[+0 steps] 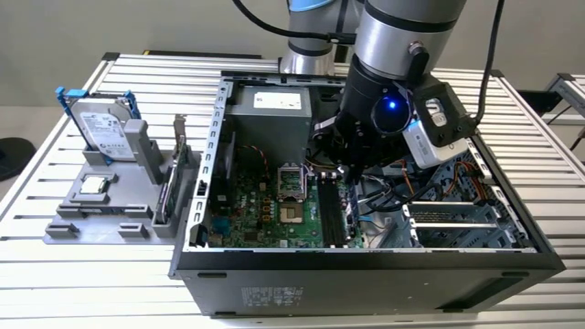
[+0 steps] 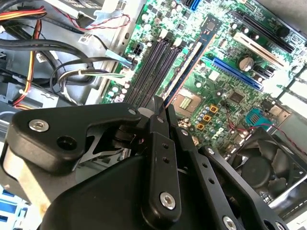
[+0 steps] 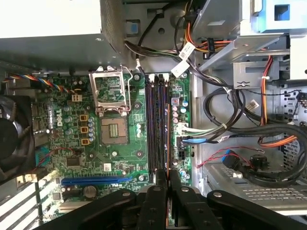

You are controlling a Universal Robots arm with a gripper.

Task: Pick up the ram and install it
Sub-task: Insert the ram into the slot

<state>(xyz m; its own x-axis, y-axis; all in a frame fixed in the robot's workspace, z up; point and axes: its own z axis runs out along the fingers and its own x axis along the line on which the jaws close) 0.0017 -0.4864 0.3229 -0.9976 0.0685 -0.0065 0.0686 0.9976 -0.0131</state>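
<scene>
Exterior view: my arm comes steeply down into the open computer case (image 1: 218, 137); gripper (image 1: 350, 171) low over the motherboard (image 1: 274, 205).

Second wrist view: ram (image 2: 188, 60) runs straight out ahead of my fingertips, long axis parallel to the memory slots (image 2: 152, 69) beside it; edge-on, thin, dark, with a pale dotted edge; fingers (image 2: 156, 120) clamped together on its near end.

First wrist view: ram (image 3: 167, 132) is a thin line leading away from the gripper (image 3: 168, 175), over the slots; whether it is seated, cannot tell.
</scene>
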